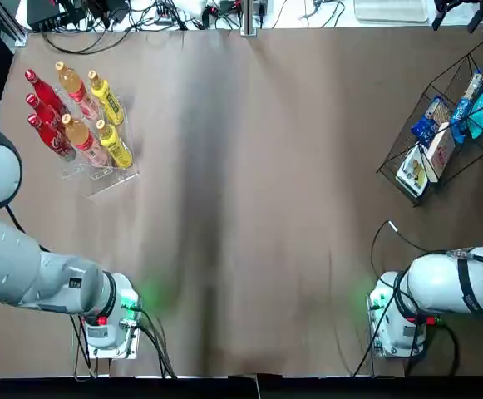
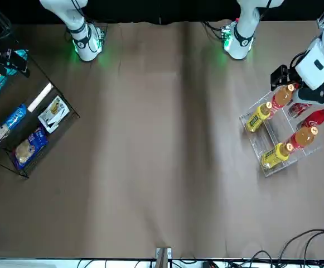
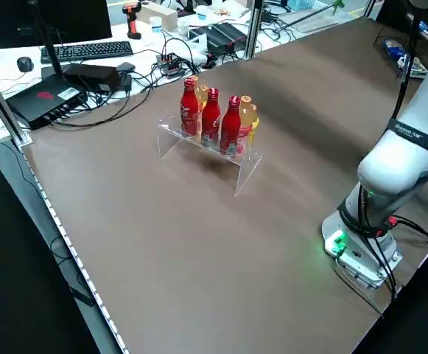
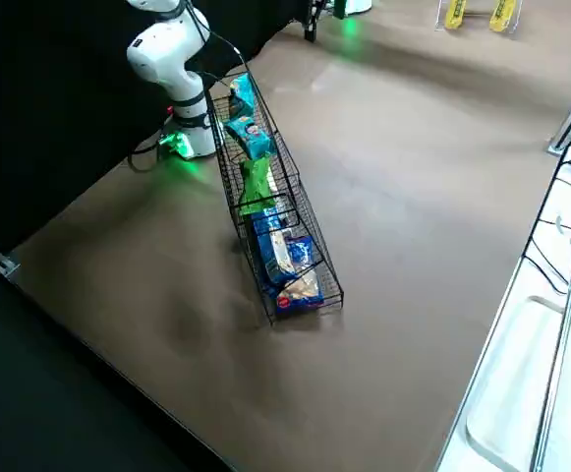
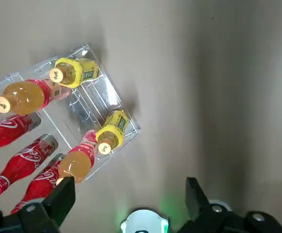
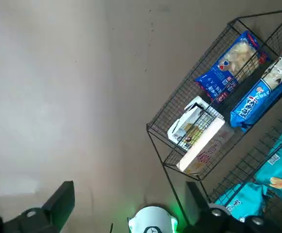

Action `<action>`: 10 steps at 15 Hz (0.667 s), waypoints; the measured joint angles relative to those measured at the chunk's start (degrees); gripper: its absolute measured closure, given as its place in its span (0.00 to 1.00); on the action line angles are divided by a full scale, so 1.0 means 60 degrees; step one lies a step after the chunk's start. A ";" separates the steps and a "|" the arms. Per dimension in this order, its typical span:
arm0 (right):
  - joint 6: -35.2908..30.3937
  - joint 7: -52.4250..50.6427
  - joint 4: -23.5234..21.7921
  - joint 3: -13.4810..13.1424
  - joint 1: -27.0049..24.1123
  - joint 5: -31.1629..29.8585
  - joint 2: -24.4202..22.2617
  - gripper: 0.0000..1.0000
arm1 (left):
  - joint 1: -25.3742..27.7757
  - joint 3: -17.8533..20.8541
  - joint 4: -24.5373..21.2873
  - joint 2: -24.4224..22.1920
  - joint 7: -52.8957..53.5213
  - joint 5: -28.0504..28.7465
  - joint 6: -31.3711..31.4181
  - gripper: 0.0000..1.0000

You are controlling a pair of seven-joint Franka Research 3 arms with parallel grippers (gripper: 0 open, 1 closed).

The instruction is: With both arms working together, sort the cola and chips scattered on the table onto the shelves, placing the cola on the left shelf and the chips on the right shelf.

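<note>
Top view first: the table [image 1: 249,208] spreads wide and brown between my two arms, whose bases sit at its near edge. My left arm [image 1: 25,266] rises over the near-left corner and my right arm [image 1: 457,283] over the near-right one.

On the far right stands the right shelf [image 1: 424,141], the slanted black wire rack. Seen from the right side, the chips lie in it: one green packet [image 4: 256,185] near the middle of the rack, and two teal ones [image 4: 249,135] toward the end nearest my arm's base. Blue-and-white boxes and bags [image 4: 290,258] fill the other end.

On the far left stands the left shelf [image 1: 108,176], the clear tiered rack. The cola [image 1: 43,112], three red bottles, stands in a row along its outer side, with the orange bottles [image 1: 76,112] beside them and the yellow-labelled bottles [image 1: 108,120] beyond those.

My left gripper [image 5: 128,191] hangs high above the left shelf, fingers spread wide with nothing between them. My right gripper [image 6: 130,196] hangs high above the right shelf, likewise spread wide and holding nothing.
</note>
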 joint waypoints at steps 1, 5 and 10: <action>0.0000 0.0000 0.0000 -0.0014 -0.0030 0.0000 0.0000 0.00 | 0.0005 0.0002 -0.0025 0.0027 0.0106 0.0000 0.0000 0.00; 0.0000 -0.0001 0.0000 -0.0055 -0.0172 0.0000 0.0000 0.00 | 0.0006 0.0010 -0.0104 0.0069 0.0204 0.0000 0.0001 0.00; -0.0088 -0.0004 0.0000 -0.0015 -0.0239 0.0000 0.0000 0.00 | 0.0001 0.0010 -0.0131 0.0129 0.0214 0.0000 0.0003 0.00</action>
